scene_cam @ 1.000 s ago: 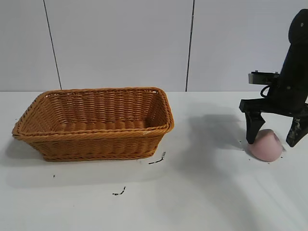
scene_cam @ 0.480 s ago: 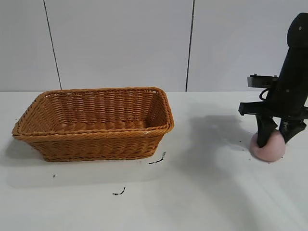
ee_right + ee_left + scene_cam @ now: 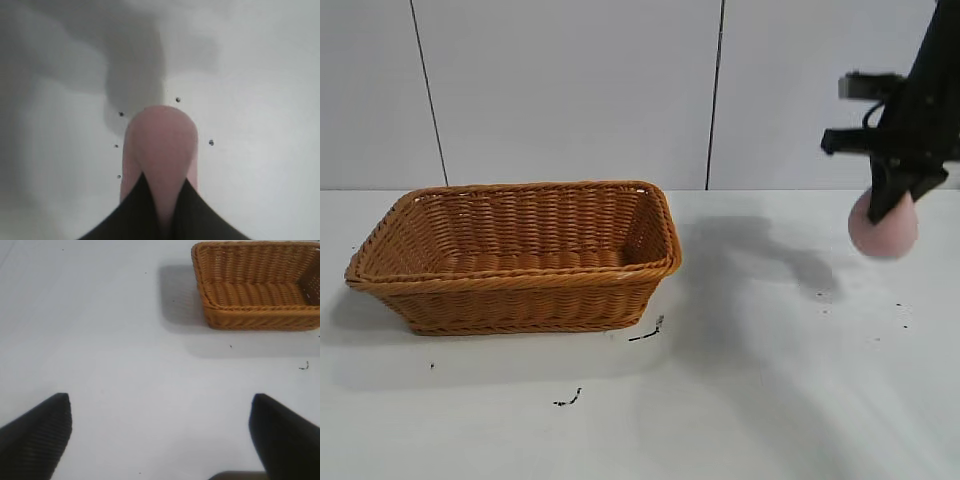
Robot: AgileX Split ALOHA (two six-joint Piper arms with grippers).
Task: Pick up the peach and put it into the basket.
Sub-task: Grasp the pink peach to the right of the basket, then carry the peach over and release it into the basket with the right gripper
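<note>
Peach [image 3: 884,232] is clamped in my right gripper [image 3: 892,205], fingers pinched onto its upper part, fruit hanging in the air clear of the table at the far right of the exterior view. On the right wrist view the peach [image 3: 160,150] sits between the two dark fingers [image 3: 129,210], which close in on it from both sides; its rounded end points away from the camera, white table below with a few small dark specks [image 3: 178,99] around it and a soft grey shadow further out.

My left gripper [image 3: 160,440] is spread wide with nothing between the fingers, hovering over bare table; I can see it only on the left wrist view, both dark fingertips [image 3: 37,432] at the frame edges.

Wicker basket [image 3: 520,255] stands on the table at the left of the exterior view, well apart from the peach, upright, nothing visible inside. Left wrist view shows the same basket [image 3: 257,285] farther off.

Table [image 3: 740,400] is plain white, with small black scuff marks [image 3: 647,332] just beside the basket's near right corner and another [image 3: 568,399] closer to the camera. Peach and arm cast a shadow [image 3: 770,260] on the table between basket and gripper. Behind is a pale panelled wall [image 3: 570,90] with thin dark vertical seams.
</note>
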